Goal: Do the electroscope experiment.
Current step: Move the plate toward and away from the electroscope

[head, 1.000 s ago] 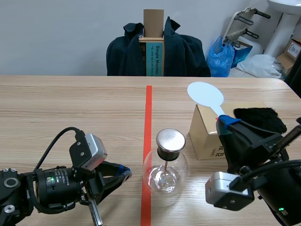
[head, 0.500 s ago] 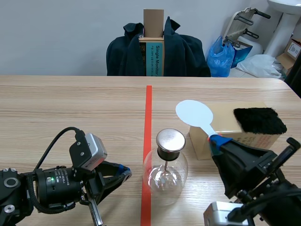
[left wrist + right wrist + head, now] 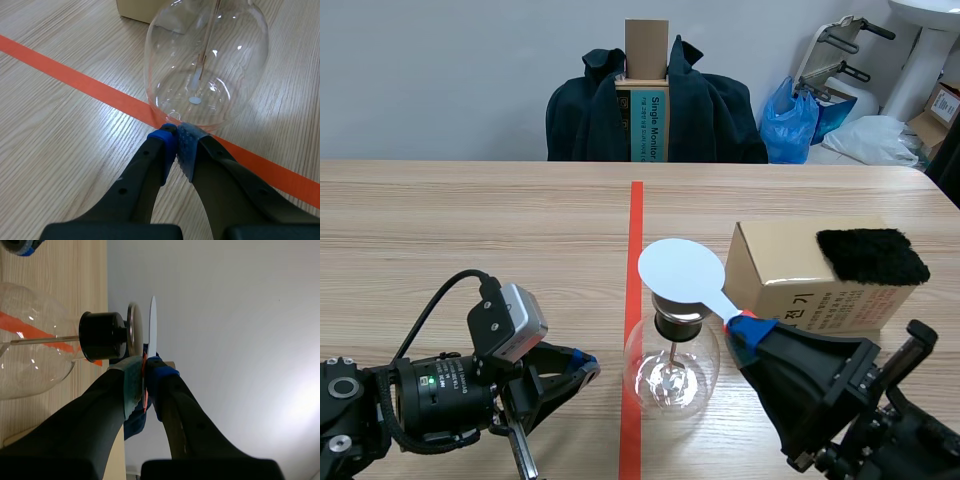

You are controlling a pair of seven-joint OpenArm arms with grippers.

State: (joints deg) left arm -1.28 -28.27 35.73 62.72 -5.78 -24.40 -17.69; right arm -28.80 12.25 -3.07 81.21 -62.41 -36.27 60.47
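Right gripper clamped on white paddle, its disc just above the electroscope top; left gripper, fingers together on nothing, at electroscope's 9 o'clock.

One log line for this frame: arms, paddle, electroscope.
right gripper: shut on paddle, held over cap, narrow gap | left gripper: shut, empty, at flask base | fur: on box
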